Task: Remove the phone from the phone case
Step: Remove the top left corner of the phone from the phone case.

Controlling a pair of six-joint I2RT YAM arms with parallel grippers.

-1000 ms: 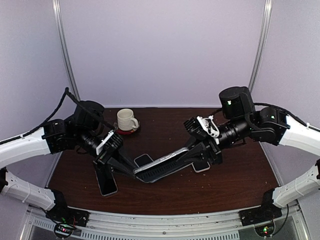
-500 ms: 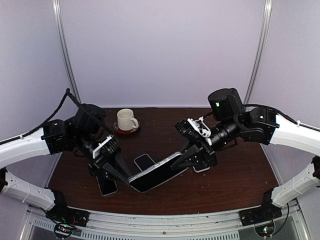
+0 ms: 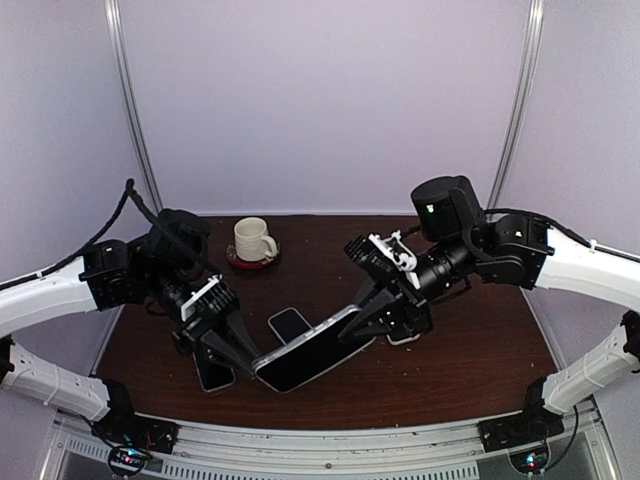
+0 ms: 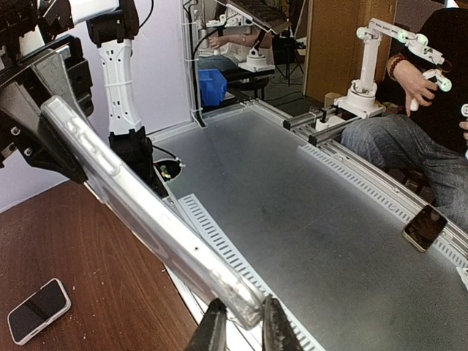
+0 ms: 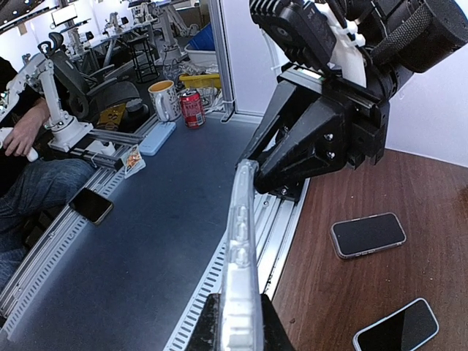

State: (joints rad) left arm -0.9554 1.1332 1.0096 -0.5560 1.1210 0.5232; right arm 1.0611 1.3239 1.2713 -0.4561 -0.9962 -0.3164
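Presently catalogued, from where I stand.

Item: phone (image 3: 305, 352), dark glass face up, seated in a clear phone case (image 4: 146, 212). The pair is held aloft over the table (image 3: 450, 385), slanting between the two arms and touching no surface.

Holds: left gripper (image 3: 243, 357) pinched tight on the lower end of the case, nearer the bases. Right gripper (image 3: 368, 325) clamped on the higher end. In the left wrist view the fingers (image 4: 213, 333) bite the rim edge-on.

Handling, as I judge it: light. The phone is stiff, glass-faced and breakable if dropped. The case looks a glossy, flexible shell, likely slippery under the pads and apt to bow. Best purchase seems the case lip at a corner, peeled back while the other gripper pins the body. Squeezing across both rims would only lock the phone in.

Surface: dark brown wood grain, hard, no cushion for a fall. Also on it:
- spare phone (image 3: 288, 322), just behind the held one
- second spare phone (image 3: 213, 376), beneath the left gripper
- third spare phone (image 3: 405, 338), partly hidden below the right gripper
- cream mug (image 3: 253, 238) on a red coaster (image 3: 250, 263), back left

Room: pale lilac walls (image 3: 320, 100) on three sides. Past the near edge lies a grey metal platform (image 4: 292, 205) with slotted rails.
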